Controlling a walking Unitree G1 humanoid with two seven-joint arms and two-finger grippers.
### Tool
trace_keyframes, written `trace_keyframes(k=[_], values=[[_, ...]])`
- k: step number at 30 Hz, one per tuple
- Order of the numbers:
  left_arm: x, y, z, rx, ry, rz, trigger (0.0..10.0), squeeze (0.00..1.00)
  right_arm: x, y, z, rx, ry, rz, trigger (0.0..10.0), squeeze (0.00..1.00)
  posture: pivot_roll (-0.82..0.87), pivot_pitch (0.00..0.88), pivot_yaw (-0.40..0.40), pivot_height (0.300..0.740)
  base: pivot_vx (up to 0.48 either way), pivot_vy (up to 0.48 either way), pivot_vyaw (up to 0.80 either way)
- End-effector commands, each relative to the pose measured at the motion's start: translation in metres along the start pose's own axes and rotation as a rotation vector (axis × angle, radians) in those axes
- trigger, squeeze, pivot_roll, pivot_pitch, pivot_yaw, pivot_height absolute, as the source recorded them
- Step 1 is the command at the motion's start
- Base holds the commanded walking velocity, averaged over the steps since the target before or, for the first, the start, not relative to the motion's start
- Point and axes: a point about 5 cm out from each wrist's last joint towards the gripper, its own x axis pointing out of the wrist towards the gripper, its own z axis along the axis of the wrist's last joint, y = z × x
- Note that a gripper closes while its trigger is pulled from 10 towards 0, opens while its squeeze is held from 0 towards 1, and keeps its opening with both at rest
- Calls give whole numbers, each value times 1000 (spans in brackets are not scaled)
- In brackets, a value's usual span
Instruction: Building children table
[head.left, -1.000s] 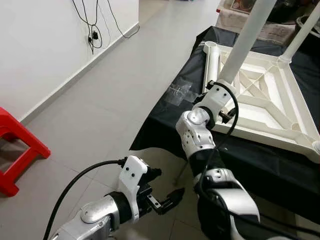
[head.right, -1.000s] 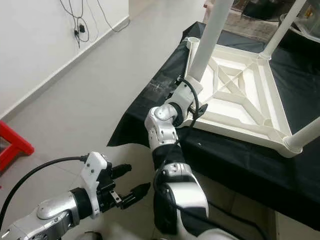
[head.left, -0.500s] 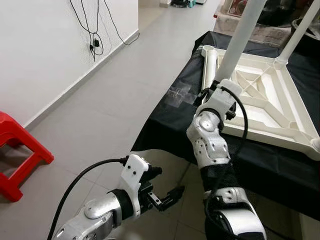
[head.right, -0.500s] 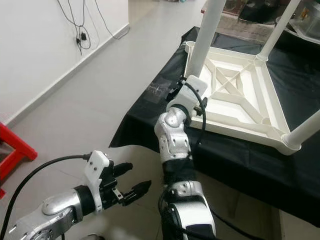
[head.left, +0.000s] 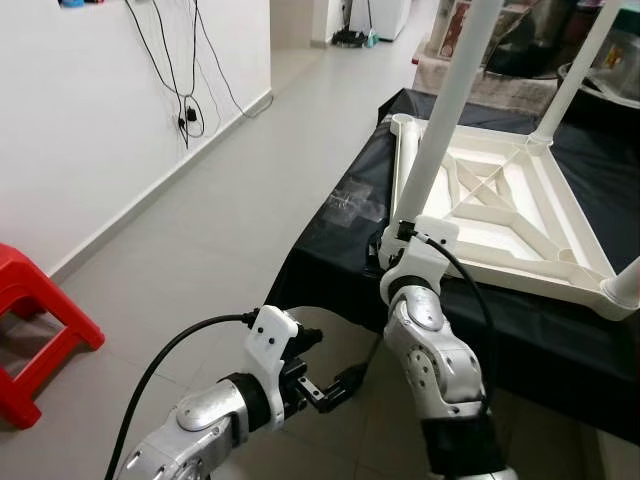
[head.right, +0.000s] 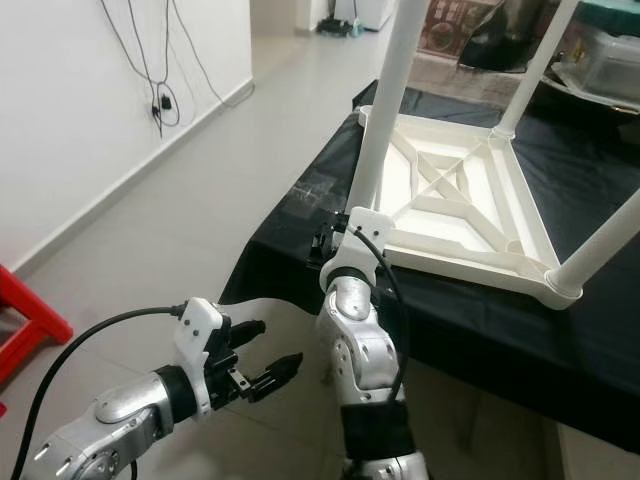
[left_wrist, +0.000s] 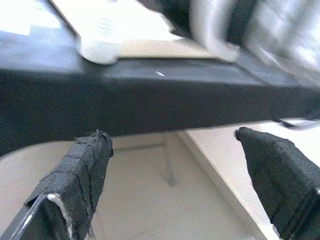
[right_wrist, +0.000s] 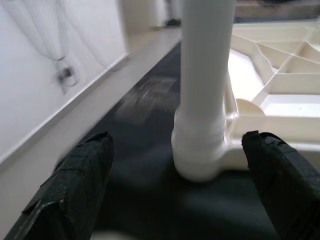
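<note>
Your right tool (right_wrist: 200, 165) stands released at the near left corner of the upturned white plastic children's table top (head.left: 500, 215), its black fingers (right_wrist: 75, 175) spread either side of the white tubular leg (head.left: 445, 100) that rises from the corner socket (not touching it); the top lies on a table draped in black cloth (head.left: 340, 250), with more white legs (head.right: 530, 65) standing at other corners; your left tool (head.right: 262, 375) hangs lower, over the grey tiled floor (head.left: 220, 200) just before the cloth's edge, fingers apart and grasping nothing; a red plastic stool (head.left: 35, 320) sits well apart by the white wall (head.left: 90, 100), where black cables (head.left: 185, 90) dangle.
</note>
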Motion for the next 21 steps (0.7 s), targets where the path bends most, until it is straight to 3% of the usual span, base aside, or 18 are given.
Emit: trace_keyframes(k=[1,3,5,9,21], values=[[3,4,-3,26,3,36,10000,0,-16,-11,-8,-59,-9,37,10000,0,122,0,-83,740,0,0,0],[3,4,-3,26,3,36,10000,0,-16,-11,-8,-59,-9,37,10000,0,122,0,-83,740,0,0,0],[7,11,-5,62,-1,113,10000,0,-37,-27,-19,-89,-28,-1,10000,0,117,0,-76,740,0,0,0],[11,16,-8,79,11,169,10000,0,-45,-29,-30,-85,-22,-38,10000,0,118,0,-65,740,0,0,-123],[23,25,-15,81,26,225,10000,0,-38,-31,-39,-118,26,-27,10000,0,109,0,-74,740,0,0,-792]])
